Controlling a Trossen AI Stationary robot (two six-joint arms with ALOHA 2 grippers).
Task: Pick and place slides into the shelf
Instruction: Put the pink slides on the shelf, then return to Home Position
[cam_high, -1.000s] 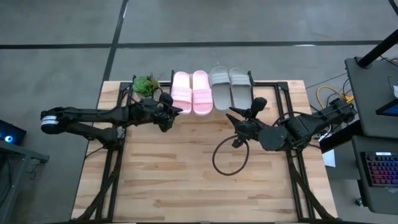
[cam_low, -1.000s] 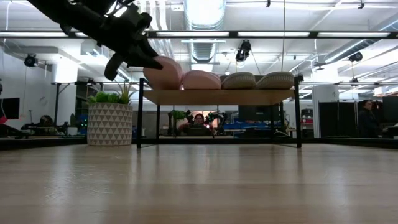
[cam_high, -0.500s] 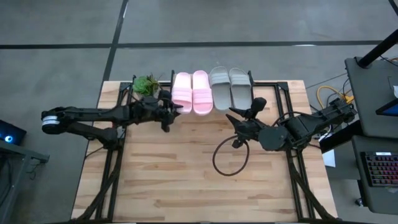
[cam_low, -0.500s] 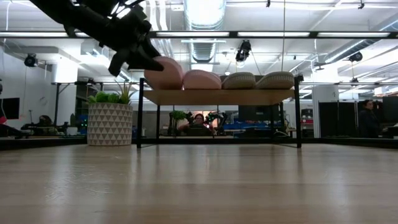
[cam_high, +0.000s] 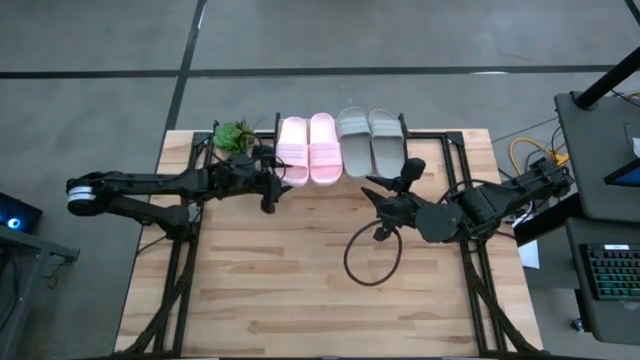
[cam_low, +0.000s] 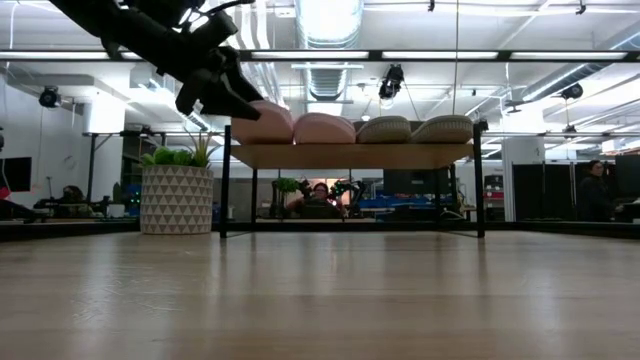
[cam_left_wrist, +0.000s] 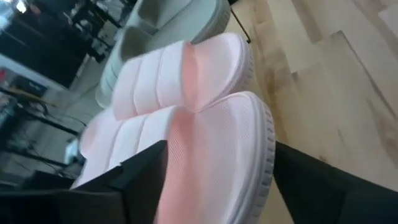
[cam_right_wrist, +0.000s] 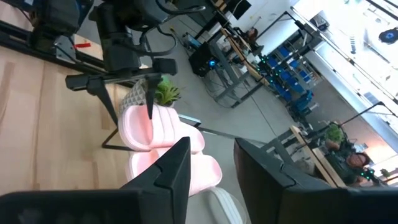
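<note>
Left wrist view shows the left gripper (cam_left_wrist: 214, 186) with its fingers spread either side of the nearer pink slide's (cam_left_wrist: 211, 155) toe end, not clamped. Compared with a second ago, it has backed slightly off that slide, which now sits released on the shelf (cam_low: 350, 155). The right gripper (cam_high: 385, 205) waits open over mid-table near a black cable loop (cam_high: 372, 255). Four slides line the plank: two pink slides (cam_high: 307, 148) and two grey-beige slides (cam_high: 371, 140). None remain on the table, so placing looks finished. One potted plant (cam_high: 234, 136) stands beside the shelf.
</note>
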